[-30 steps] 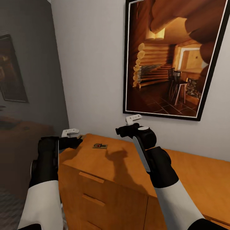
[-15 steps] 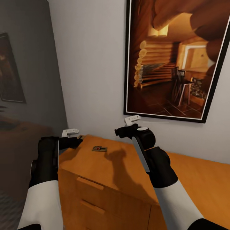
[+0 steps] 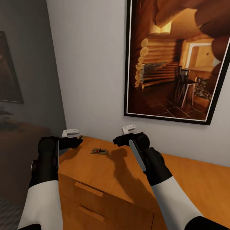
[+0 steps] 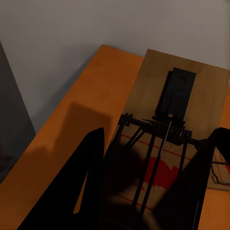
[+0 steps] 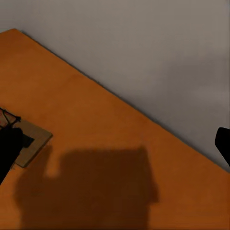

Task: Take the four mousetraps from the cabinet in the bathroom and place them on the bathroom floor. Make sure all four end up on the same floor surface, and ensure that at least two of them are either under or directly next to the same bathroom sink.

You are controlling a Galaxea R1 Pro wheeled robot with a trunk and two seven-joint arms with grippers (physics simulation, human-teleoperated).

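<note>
Orange wood is what I see most: a big dresser point(image 3: 105, 172) stands against the white wall point(image 3: 89, 70), with drawer fronts down its face. A large framed picture point(image 3: 179, 60) of a log room hangs above it.

The left gripper point(image 3: 76, 140) hangs at the dresser's left back corner. From the left wrist view, its two dark fingers point(image 4: 91, 182) sit on each side of a gripped mousetrap point(image 4: 177, 129). The fingers seem pressed onto it, so it looks like it is being held. That trap is a flat tan board with black wire and a red mark, and it is up over the dresser top.

A loose mousetrap point(image 3: 99, 151) lies flat on the dresser top, between the two grippers and touching neither. It also shows in the right wrist view point(image 5: 29, 140).

The right gripper point(image 3: 117, 141) hangs over the dresser close to the wall, a little to the right of the loose trap. Its fingers point(image 5: 8, 151) are spread wide with nothing in them. Its dark shadow falls on the wood.
</note>
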